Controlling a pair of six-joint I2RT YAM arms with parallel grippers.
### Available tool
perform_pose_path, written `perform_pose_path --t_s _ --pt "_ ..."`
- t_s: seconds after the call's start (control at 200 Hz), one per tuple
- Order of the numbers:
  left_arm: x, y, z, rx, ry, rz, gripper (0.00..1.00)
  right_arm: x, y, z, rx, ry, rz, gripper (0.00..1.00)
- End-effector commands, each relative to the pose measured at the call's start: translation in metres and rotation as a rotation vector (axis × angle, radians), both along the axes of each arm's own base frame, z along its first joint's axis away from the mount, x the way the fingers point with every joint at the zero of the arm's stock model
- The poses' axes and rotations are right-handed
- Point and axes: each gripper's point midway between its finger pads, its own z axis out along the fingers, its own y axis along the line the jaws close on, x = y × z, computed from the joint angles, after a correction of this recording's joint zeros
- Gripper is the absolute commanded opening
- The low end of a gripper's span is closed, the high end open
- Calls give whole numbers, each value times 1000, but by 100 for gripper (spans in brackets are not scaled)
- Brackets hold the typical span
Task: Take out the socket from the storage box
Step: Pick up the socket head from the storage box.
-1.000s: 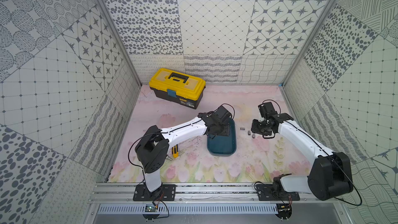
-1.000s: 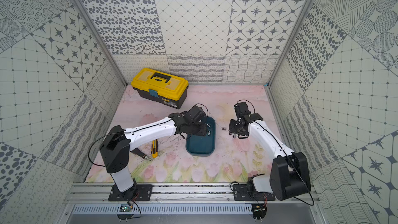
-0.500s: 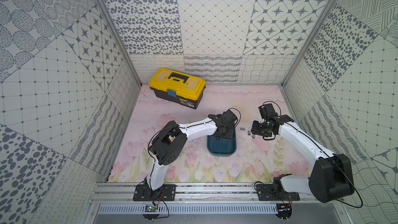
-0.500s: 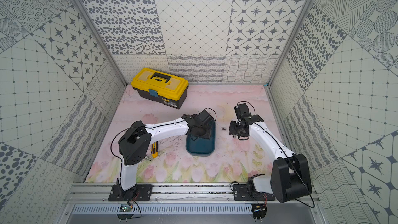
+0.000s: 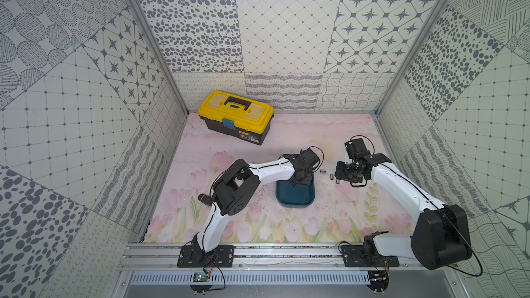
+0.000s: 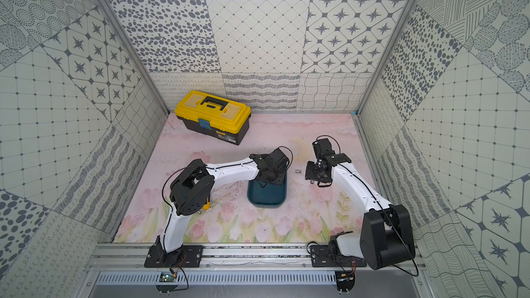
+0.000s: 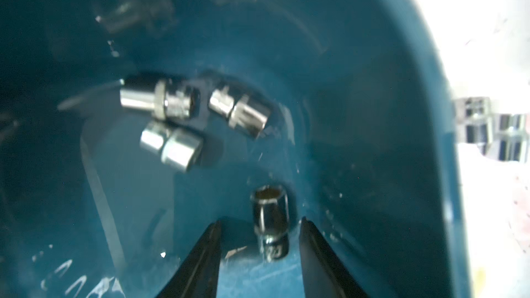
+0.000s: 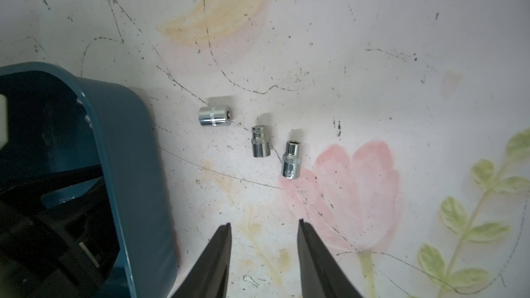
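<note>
left gripper has shifted in the storage box, jaws apart, socket between lying along them.

Top views overhead, wrist views close, sharing storage box

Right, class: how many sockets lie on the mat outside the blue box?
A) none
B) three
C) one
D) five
B: the right wrist view shows three sockets lying on the mat, beside the box.
</note>
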Motion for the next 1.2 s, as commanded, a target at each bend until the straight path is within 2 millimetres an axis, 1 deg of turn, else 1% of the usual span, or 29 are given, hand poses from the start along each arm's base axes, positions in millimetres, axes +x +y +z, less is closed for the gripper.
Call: perform_pose_path --t_s 0.0,0.055,0.13,0.19,0.285,0.405,0.455,0.55,0.72,0.795,0.906,1.086,1.196 --pt "11 4 -7 63 -61 -4 46 3 -1 2 -1 -27 8 43" --pt "12 5 -9 67 -61 -1 45 3 -2 2 -1 -28 7 43" --pt "12 5 -9 69 -61 -1 40 3 -3 3 -2 -30 7 43" --pt "13 4 -9 69 -64 -2 35 3 -3 3 -1 -29 7 43" --pt "12 5 -6 67 -66 -6 24 3 -3 2 -2 -28 6 43" --pt "10 6 0 56 -65 -3 16 3 -3 1 -1 -25 7 43" --pt "9 7 4 51 -69 -3 14 3 -3 2 1 -25 6 43" --pt "6 9 13 38 -75 -5 13 3 -3 2 5 -24 6 43" --pt "3 11 40 4 -102 -13 13 4 -1 3 14 -26 8 43" --pt "1 15 52 4 -107 -16 12 4 -1 4 18 -27 7 43" --pt "0 23 75 -13 -128 -15 12 5 0 3 22 -25 8 43" --pt "8 50 110 -42 -168 27 12 4 1 1 28 -21 10 43" --pt "16 76 126 -52 -186 76 12 4 2 3 32 -24 13 43"
